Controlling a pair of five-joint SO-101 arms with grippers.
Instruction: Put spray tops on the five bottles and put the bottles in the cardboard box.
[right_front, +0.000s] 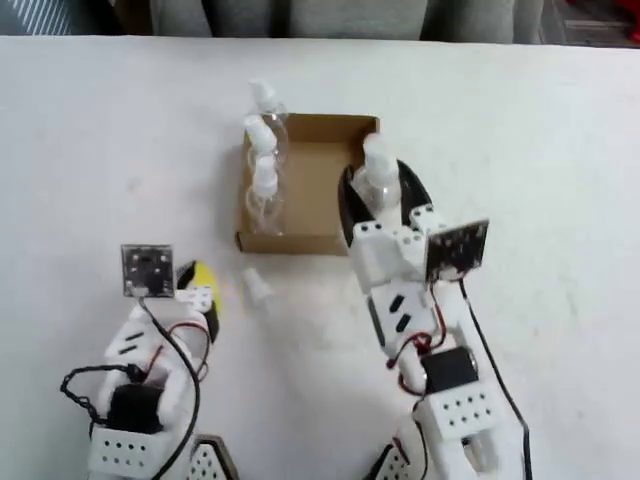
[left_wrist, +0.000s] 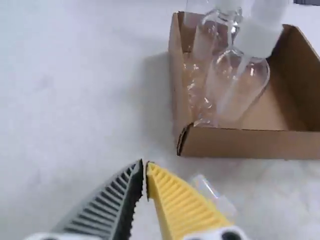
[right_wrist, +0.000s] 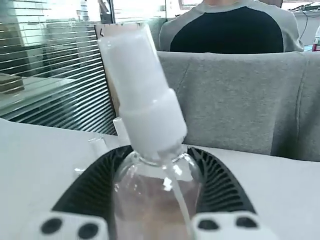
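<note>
1. My right gripper hugs a topped bottle over the box's 3 o'clock side.
2. Dropped crooked, it could tip out.
3. My left gripper is closed, empty.

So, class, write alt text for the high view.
The right claw grips a spray-topped bottle over the cardboard box, where more bottles line its left side. The left claw, shut, is near a small clear item.
</note>
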